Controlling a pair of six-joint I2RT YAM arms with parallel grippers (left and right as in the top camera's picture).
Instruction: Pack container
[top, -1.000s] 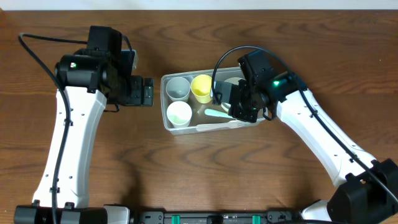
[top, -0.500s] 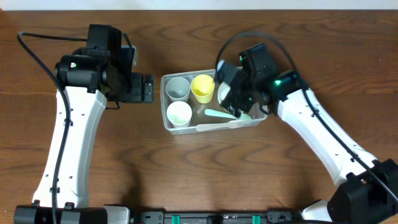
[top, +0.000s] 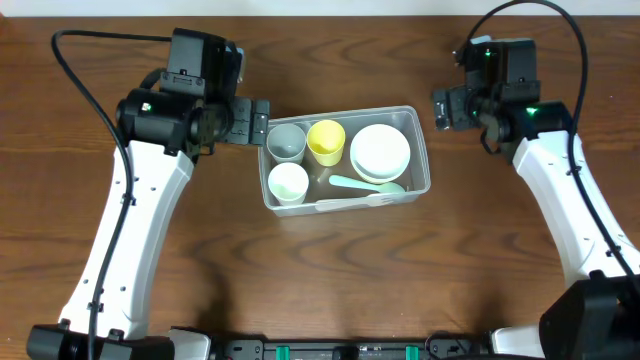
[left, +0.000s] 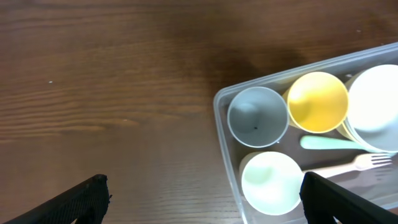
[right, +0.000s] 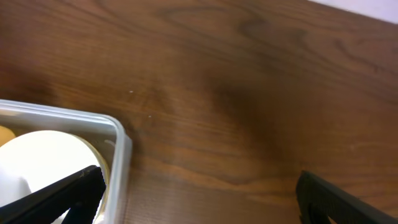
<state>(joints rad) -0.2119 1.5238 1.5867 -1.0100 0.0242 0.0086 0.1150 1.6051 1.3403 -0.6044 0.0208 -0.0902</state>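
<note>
L gripper (left: 205, 180) wide open, empty; R gripper (right: 199, 176) likewise, near container (right: 122, 144)

Even light; soft shadows; sharp

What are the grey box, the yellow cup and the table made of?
The container looks like grey, glossy plastic: you can't see through its walls. The yellow cup seems smooth matte plastic, evenly coloured, though that is a guess. The table looks like dark wood, or a wood-look top, with grain lines.
</note>
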